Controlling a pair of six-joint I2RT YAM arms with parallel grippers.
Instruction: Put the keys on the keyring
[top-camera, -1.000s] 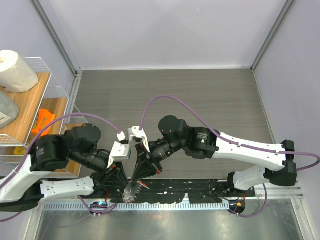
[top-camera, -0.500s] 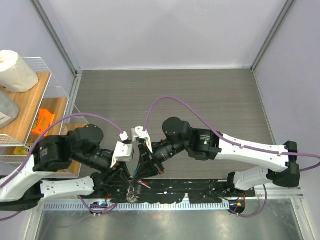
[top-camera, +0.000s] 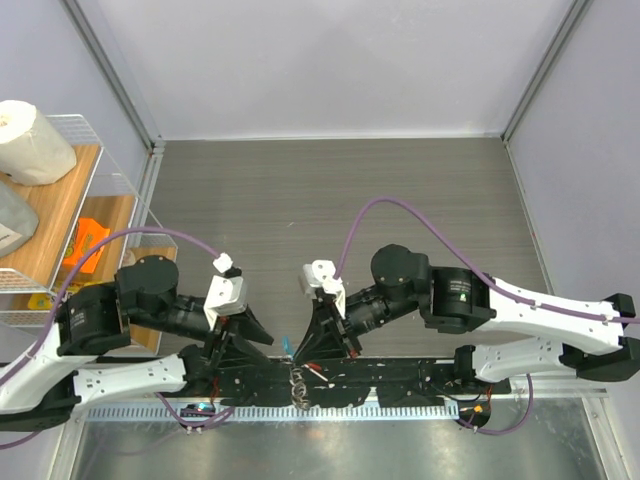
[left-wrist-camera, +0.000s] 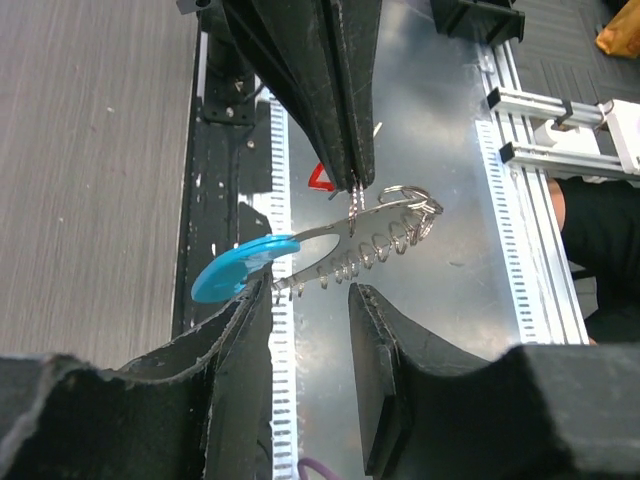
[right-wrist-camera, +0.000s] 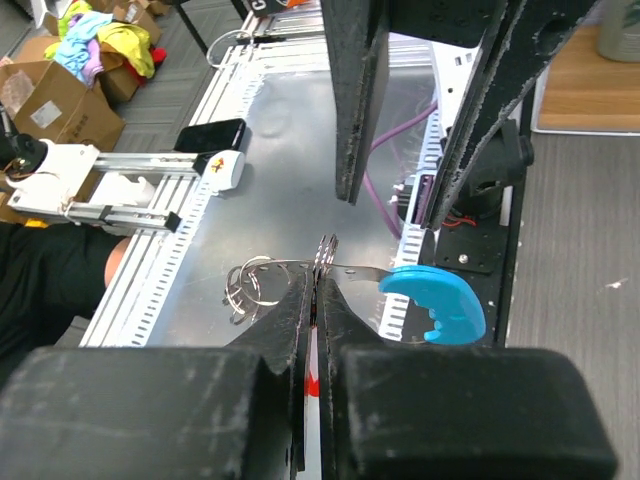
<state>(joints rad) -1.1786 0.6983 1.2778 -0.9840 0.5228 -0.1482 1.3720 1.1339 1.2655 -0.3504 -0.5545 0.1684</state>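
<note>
1. Right claw: both fingers are pressed together, pinching a thin metal part of the keyring at their tips. The keyring hangs from this single pinch point.

2. Keyring, outward from the pinch: to one side of the right claw's tips lies a cluster of silvery loops. To the other side, the metal runs to the light-blue crescent tag. The tag is the end nearest the left claw.

3. Key: its red head shows just behind the right claw's tips, close to the pinch point. The blade is hidden, and it cannot be told whether the key is threaded on the keyring.

4. Left claw: the fingers are spread, with an open gap between them and nothing gripped. It faces the right claw, tips close to the keyring. The tag sits just beside one fingertip; contact cannot be confirmed.

5. Beneath both claws: the black strip at the near edge, beside the grey wood-grain table.
</note>
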